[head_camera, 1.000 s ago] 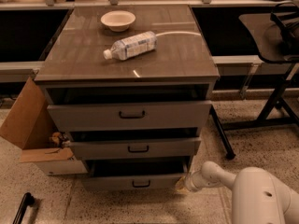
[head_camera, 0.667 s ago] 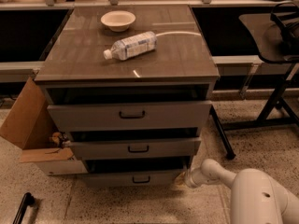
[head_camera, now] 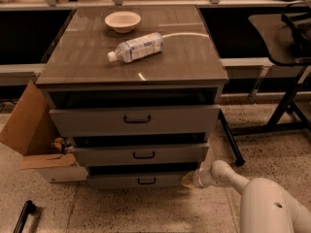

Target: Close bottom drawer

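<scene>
The bottom drawer (head_camera: 141, 180) is the lowest, slimmest grey-brown front of the cabinet, with a small black bar handle (head_camera: 146, 181). It stands only slightly out, with a dark gap above it. My gripper (head_camera: 188, 179) is at the end of the white arm, low at the drawer front's right end and touching it or very close to it. The middle drawer (head_camera: 141, 154) and top drawer (head_camera: 136, 120) stand slightly open above it.
A plastic bottle (head_camera: 136, 47) and a white bowl (head_camera: 122, 21) lie on the cabinet top (head_camera: 184, 62). An open cardboard box (head_camera: 34, 135) sits left of the cabinet. A black chair or table frame (head_camera: 286, 101) stands at right. A black bar (head_camera: 23, 216) lies on the floor at lower left.
The bottom drawer has slid inward, its front is now nearer the cabinet. My gripper and arm have followed it, moving forward toward the cabinet.
</scene>
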You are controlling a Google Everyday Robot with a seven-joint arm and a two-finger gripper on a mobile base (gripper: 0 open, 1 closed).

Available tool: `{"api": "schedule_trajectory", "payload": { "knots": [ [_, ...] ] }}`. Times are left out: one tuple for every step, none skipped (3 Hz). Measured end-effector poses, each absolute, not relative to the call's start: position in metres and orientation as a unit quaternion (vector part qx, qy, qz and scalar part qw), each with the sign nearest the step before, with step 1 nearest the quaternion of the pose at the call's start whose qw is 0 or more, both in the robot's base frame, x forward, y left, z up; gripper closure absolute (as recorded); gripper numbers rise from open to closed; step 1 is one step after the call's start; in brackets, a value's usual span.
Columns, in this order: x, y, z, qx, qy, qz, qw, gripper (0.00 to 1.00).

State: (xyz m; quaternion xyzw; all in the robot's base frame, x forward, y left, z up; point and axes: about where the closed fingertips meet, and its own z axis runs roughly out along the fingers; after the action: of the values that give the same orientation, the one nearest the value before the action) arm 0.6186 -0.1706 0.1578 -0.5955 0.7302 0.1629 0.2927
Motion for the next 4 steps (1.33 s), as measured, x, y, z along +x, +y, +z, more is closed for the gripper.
{"api": "schedule_trajectory", "payload": {
  "knots": [
    [0.629,-0.170,0.163,-0.593,0.727,0.165,0.304,1.00],
    [0.637,-0.168,0.166,-0.594,0.723,0.168,0.311,1.00],
    [0.635,-0.169,0.173,-0.600,0.713,0.179,0.314,1.00],
    [0.623,-0.172,0.180,-0.611,0.702,0.192,0.311,1.00]
  ]
}}
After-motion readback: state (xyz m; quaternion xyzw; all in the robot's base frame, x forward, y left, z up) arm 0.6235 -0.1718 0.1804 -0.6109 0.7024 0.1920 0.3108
